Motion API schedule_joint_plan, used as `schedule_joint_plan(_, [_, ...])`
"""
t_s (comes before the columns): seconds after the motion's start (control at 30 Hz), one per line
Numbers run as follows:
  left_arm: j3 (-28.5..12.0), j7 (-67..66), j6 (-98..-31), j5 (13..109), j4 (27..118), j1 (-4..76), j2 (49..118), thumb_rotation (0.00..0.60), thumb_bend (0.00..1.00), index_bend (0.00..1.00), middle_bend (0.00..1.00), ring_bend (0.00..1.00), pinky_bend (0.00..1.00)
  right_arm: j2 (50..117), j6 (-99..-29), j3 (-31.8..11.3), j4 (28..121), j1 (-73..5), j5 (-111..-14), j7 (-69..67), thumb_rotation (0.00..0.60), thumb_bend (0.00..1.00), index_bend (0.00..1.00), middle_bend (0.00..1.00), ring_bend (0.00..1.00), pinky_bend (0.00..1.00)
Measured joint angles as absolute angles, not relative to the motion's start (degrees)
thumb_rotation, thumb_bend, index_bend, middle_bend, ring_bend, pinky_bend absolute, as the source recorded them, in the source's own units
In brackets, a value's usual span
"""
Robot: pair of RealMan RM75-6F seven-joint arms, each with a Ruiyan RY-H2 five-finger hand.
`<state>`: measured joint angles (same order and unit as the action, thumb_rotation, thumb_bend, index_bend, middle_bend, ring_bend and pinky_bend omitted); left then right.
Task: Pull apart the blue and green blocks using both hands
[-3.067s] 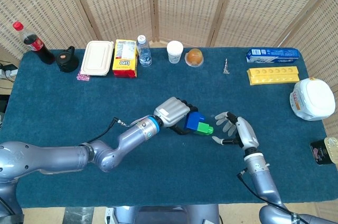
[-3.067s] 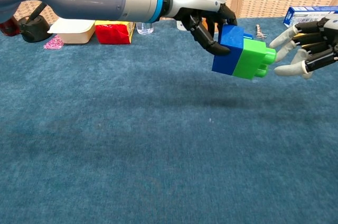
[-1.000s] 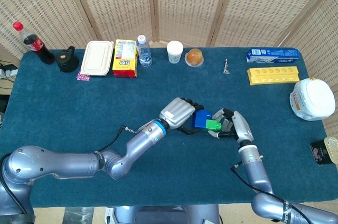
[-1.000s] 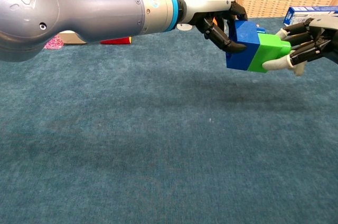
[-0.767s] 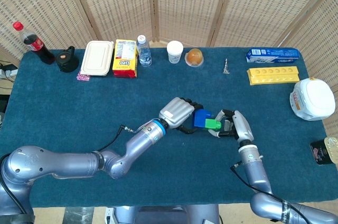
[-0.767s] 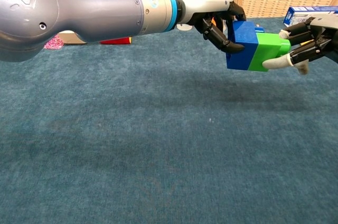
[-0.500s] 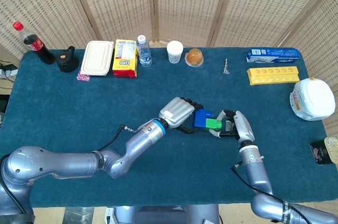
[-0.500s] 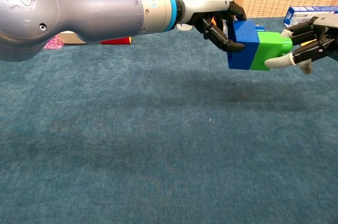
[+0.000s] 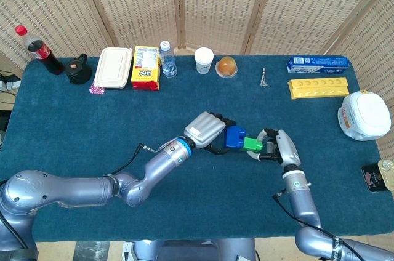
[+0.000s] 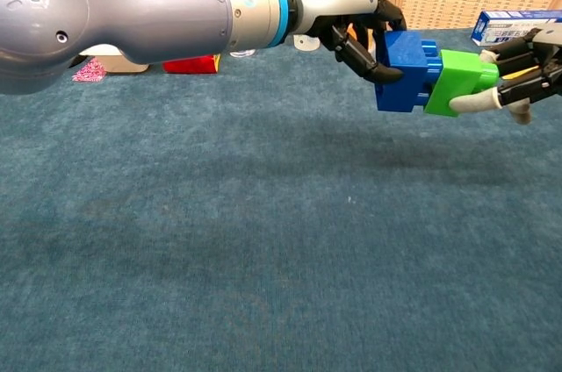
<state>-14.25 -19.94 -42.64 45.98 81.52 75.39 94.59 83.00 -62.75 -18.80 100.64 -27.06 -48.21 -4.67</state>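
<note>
Above mid-table, my left hand (image 10: 356,25) clamps the blue block (image 10: 404,72) and my right hand (image 10: 518,78) grips the green block (image 10: 458,81), both held clear of the cloth so I can pull straight apart. Chest view shows blue studs exposed in the opening seam; head view barely does.
</note>
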Motion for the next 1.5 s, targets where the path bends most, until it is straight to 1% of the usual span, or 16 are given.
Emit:
schedule_joint_plan(0.5, [-13.7,-18.5,-41.8,47.0,83.9,73.4,89.9,0.364,0.45,0.45,0.36,0.31,0.37,80.2,-62.6,-17.0,101.1,-24.9,-49.6,-5.1,0.6,0.22,0.61,0.64,0.81,0.74])
schedule_joint_plan(0.73, [-12.6,-17.6,-42.0,48.0,86.1,71.5,87.3,0.365,0.45,0.45,0.36,0.3,0.37,78.1,-60.5,-14.7,101.9,-24.3,-51.2,-4.5,0.6,0.22,0.59,0.62,0.76,0.72])
schedule_joint_plan(0.9, [-10.4,-17.0,-42.0,49.0,87.3,69.5,86.0,0.37,0.45,0.45,0.36,0.3,0.37,77.6,-57.0,-13.0,101.7,-24.8,-51.8,-3.9,0.6,0.22,0.55,0.57,0.71,0.68])
schedule_joint_plan(1.07, [-8.9,-16.4,-42.3,50.5,87.8,67.9,85.8,0.362,0.45,0.45,0.36,0.3,0.37,77.6,-53.5,-12.0,100.5,-26.2,-51.1,-3.3,0.6,0.22,0.41,0.45,0.56,0.55])
schedule_joint_plan(1.13, [-8.7,-16.1,-42.4,51.0,87.9,67.5,85.9,0.365,0.45,0.45,0.36,0.31,0.37,77.6,-53.2,-12.1,100.2,-26.5,-50.8,-3.6,0.6,0.22,0.38,0.42,0.53,0.53])
schedule_joint_plan(1.5, [-8.0,-14.5,-41.7,53.2,85.8,66.1,88.7,0.361,0.45,0.45,0.36,0.31,0.37,73.2,-56.8,-13.3,102.1,-24.2,-53.9,-6.7,0.6,0.22,0.37,0.41,0.52,0.53])
